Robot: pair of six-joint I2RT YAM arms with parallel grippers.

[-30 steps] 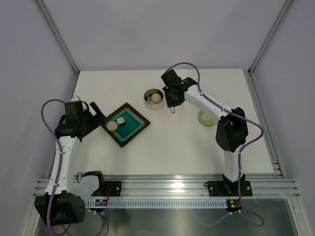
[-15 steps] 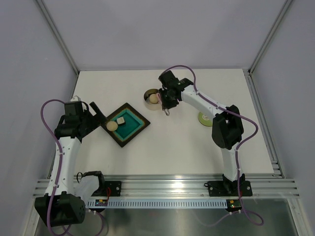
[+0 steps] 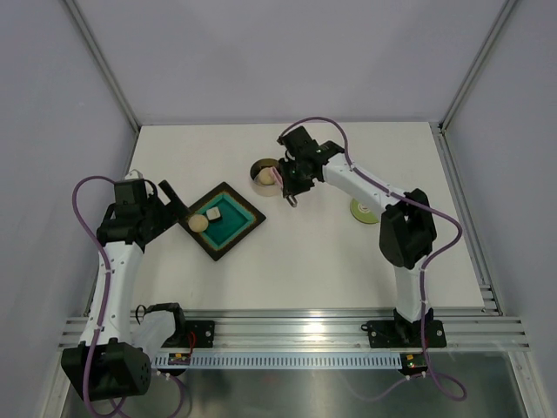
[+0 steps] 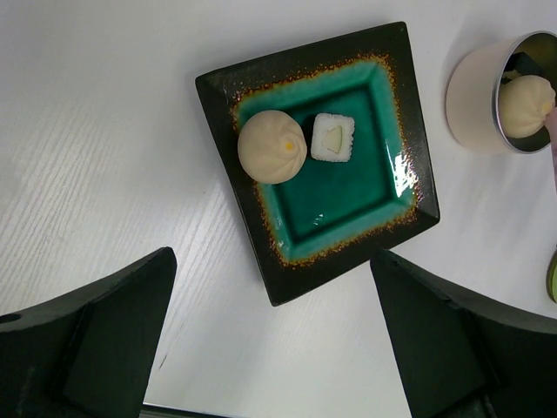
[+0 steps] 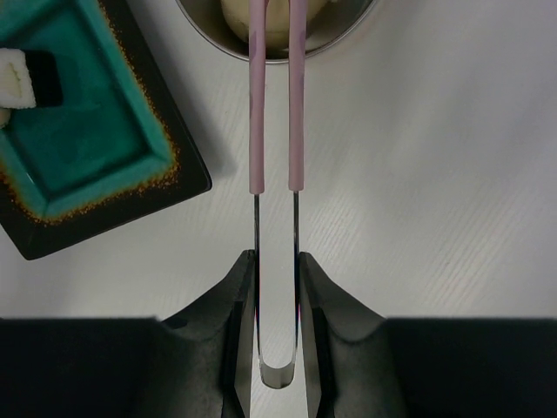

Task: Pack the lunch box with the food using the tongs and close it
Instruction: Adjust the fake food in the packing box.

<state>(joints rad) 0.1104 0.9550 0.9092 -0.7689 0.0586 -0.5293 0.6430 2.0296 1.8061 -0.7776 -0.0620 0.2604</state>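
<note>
The lunch box point(image 3: 262, 172) is a round steel tin with one beige dough ball point(image 4: 525, 94) inside. My right gripper point(image 3: 292, 178) is shut on the bend of the pink tongs point(image 5: 275, 131). The tongs' two arms reach over the tin's rim point(image 5: 222, 42) and lie across the ball point(image 5: 271, 22); their tips are cut off at the top of the right wrist view. A second dough ball point(image 4: 271, 145) and a pale cube point(image 4: 332, 138) rest on the tray point(image 4: 409, 205). The light-green lid point(image 3: 365, 210) lies flat to the right. My left gripper point(image 4: 271, 254) hangs open near the tray's corner.
The dark square tray point(image 3: 246, 226) with teal inside sits left of centre, between the two arms. The right arm's forearm stretches from its base across to the tin, passing close by the lid. White walls and metal posts bound the table.
The right arm has swung left, carrying the tongs from beside the tin to over its opening. The left arm and the tray's food have not moved.
</note>
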